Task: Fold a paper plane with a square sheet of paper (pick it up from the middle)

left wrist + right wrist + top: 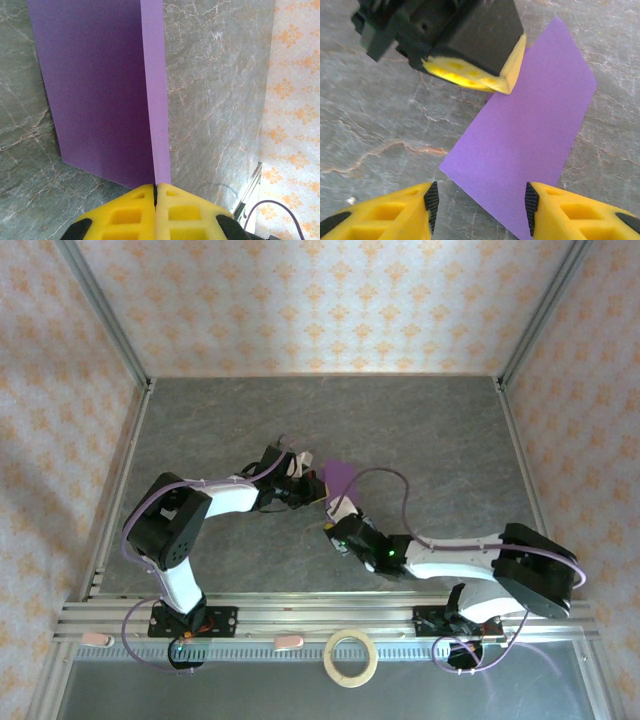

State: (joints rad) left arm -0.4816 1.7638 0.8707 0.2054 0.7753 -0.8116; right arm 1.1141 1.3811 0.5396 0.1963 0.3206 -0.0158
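1. Purple sheet of paper (530,130), plain and sharp-cornered, is pinched at one edge in the left gripper (155,190) and reaches away from those jaws over the table. In the left wrist view it shows a broad darker face and a paler strip, meeting along a straight line that runs right into the closed fingertips.
2. Left jaws: pressed fully together on the paper's edge, the yellow pads (130,215) leaving no gap.
3. Right gripper (480,207): jaws part open, gripping nothing. The paper's near edge and corner reach into the gap between them, nearer one finger than the other; I cannot tell whether it touches either.
4. Both grippers meet near the middle of the table (440,430), a grey stone-patterned slab with pale veins. A shadow lies beside the paper's edge.
5. Silver metal rails (320,612) edge the table, and walls (330,300) papered cream with orange motifs close it in on three sides.
6. A tan tape ring (351,657) lies flat on the near ledge, in front of the arm bases — well apart from the paper.
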